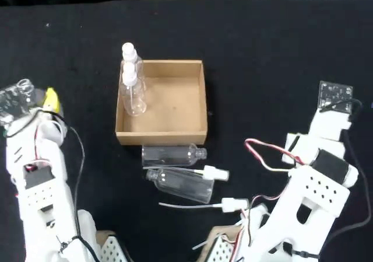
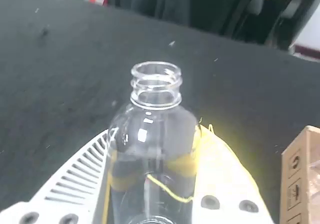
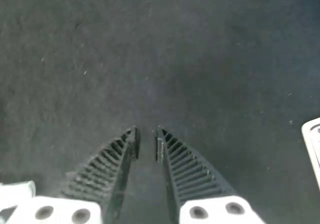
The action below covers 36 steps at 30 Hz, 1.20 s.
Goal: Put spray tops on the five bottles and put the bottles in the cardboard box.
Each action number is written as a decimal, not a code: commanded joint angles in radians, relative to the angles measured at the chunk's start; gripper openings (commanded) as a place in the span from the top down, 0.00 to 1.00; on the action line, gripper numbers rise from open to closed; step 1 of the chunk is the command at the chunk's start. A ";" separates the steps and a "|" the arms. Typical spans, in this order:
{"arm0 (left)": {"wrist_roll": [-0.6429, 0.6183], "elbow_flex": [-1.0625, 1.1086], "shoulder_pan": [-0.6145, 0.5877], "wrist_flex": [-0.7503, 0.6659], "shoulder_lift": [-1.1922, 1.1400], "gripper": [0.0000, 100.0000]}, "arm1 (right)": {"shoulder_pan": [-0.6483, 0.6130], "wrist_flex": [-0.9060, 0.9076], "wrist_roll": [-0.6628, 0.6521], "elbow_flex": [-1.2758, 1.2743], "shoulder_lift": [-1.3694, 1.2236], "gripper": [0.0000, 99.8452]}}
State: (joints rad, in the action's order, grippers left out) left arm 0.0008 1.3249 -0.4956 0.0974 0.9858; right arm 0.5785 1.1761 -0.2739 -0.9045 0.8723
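Note:
My left gripper (image 2: 155, 151) is shut on a clear, uncapped bottle (image 2: 152, 129), held upright with its open neck up, at the table's left edge (image 1: 23, 90). The cardboard box (image 1: 192, 69) stands mid-table, its corner (image 2: 300, 176) showing in the left wrist view. Two bottles with white spray tops (image 1: 131, 81) lean in its left side. Two more open bottles lie in front of the box, one (image 1: 173, 154) close to it and one (image 1: 180, 183) nearer me. Two loose spray tops (image 1: 215, 173) (image 1: 233, 204) lie beside them. My right gripper (image 3: 146, 136) hovers over bare cloth, shut but for a slit, holding nothing.
Black cloth covers the table. The right arm (image 1: 317, 174) stands at the right, well away from the box. A white object (image 3: 312, 141) lies on the cloth off to one side of the right gripper. Cables loop near the right arm's base (image 1: 262, 154).

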 commanded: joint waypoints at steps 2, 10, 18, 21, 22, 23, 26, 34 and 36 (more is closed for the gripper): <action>-0.014 0.140 0.036 -0.284 0.034 0.94 | -0.054 0.038 -0.008 0.062 0.028 0.95; -0.008 0.363 0.033 -0.733 0.023 0.94 | -0.212 0.097 -0.008 0.058 0.028 0.95; -0.008 0.366 0.018 -0.546 0.032 0.94 | -0.382 0.144 -0.008 0.059 0.028 0.95; -0.014 0.366 0.022 -0.534 0.034 0.94 | -0.440 0.147 -0.008 0.054 0.031 0.95; -0.014 0.366 0.027 -0.531 0.034 0.94 | -0.457 0.161 -0.009 0.053 0.042 0.95; -0.014 0.366 0.028 -0.531 0.025 0.94 | -0.473 0.178 -0.009 0.048 0.061 0.95; -0.014 0.366 0.027 -0.529 0.023 0.94 | -0.529 0.222 -0.044 0.025 0.165 0.95; -0.014 0.360 0.016 -0.574 0.041 0.94 | -0.548 0.169 -0.213 -0.165 0.410 0.95; -0.014 0.366 0.018 -0.644 0.064 0.94 | -0.551 0.164 -0.249 -0.199 0.392 0.95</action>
State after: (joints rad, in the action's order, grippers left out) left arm -0.0023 1.6625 -0.4726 -0.4427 0.9950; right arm 0.0399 1.3694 -0.4703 -1.0825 1.2589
